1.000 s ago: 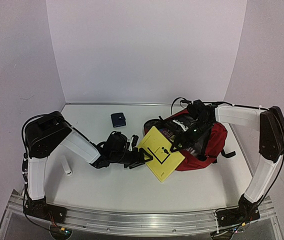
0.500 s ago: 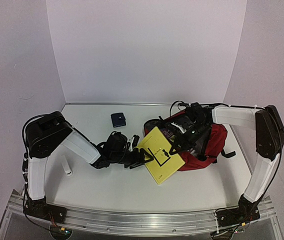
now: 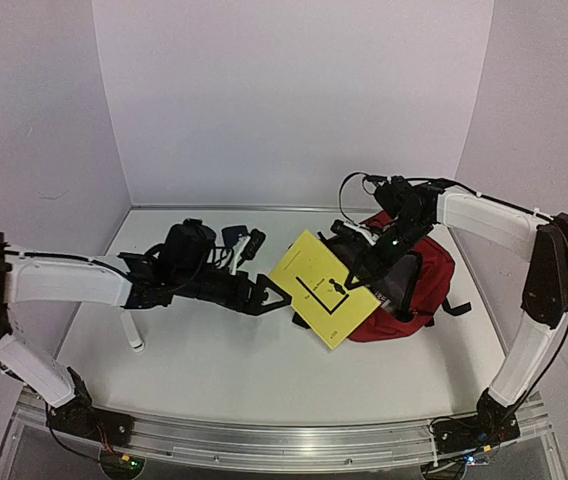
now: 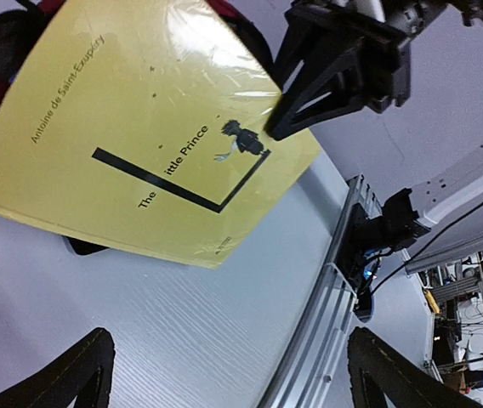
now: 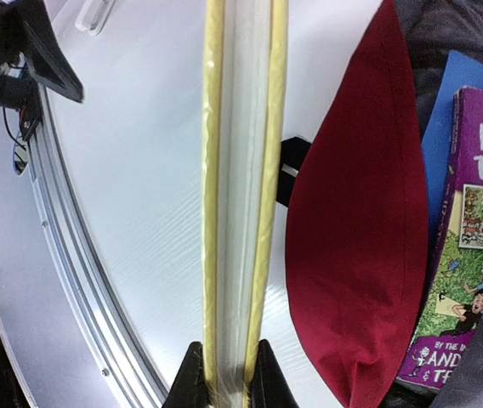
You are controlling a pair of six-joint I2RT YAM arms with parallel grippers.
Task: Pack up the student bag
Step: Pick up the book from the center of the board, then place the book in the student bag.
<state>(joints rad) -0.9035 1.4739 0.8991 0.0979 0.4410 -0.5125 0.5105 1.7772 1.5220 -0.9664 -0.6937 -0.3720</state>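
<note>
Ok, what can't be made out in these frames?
- Top view: the inside of the student bag, hidden by the right arm and the yellow book.
- Right wrist view: the purple book has its title cut off by the right edge.
- Top view: the small dark thing beside the left arm is too small to name.
- Top view: the white stick is too small to identify.

White table (image 3: 234,362): student bag (image 3: 430,286), white tube (image 3: 136,337)

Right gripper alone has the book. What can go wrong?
The right gripper pinches the yellow book only at one edge, and the left gripper is open and clear: it may pivot or slip.
The red flap of the student bag and the purple book inside it may block entry.
</note>
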